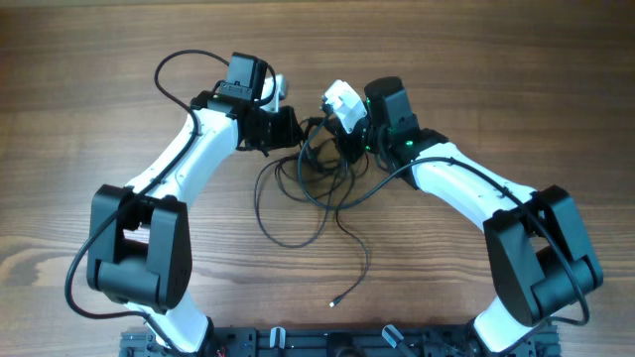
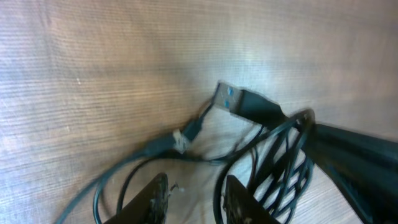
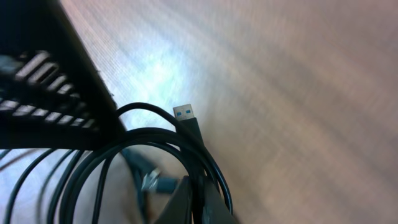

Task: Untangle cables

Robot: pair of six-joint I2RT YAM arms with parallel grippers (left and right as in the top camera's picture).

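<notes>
My right claw point(image 3: 185, 194) is pressed together. Its own camera shows the cables point(image 3: 155, 142) running into its tip at the bottom edge, so it is clamped on them. Black loops curl out from there, and one strand ends in a flat plug point(image 3: 185, 113) with a blue tongue. A dark ribbed piece point(image 3: 43, 74) fills the upper left of that view; I cannot tell what it belongs to.

My left claw point(image 2: 196, 183) stands apart. Its camera shows the two fingers point(image 2: 152, 199) with bare wood between them and one strand curving past the inner side of the right-hand one, nothing pinched. This view gives me what the other wrist cannot: the right claw point(image 2: 314, 127) from outside, a dark wedge coming in from the right edge with loops of the cables point(image 2: 273, 158) hanging off its tip. The flat plug point(image 2: 229, 98) pokes up and to the left of it, and a small pale connector point(image 2: 181, 140) sits lower left on a thinner strand.

The overhead view shows neither set of fingers clearly, but it alone gives the layout. The left claw point(image 1: 288, 127) is just beside the right claw point(image 1: 337, 134) over the far middle of the table point(image 1: 516, 59). The cables point(image 1: 316, 178) bunch between and just below them, loops spreading toward the arm bases. One long strand trails off to a tiny plug point(image 1: 335, 302) lying alone, well apart from the bundle.
</notes>
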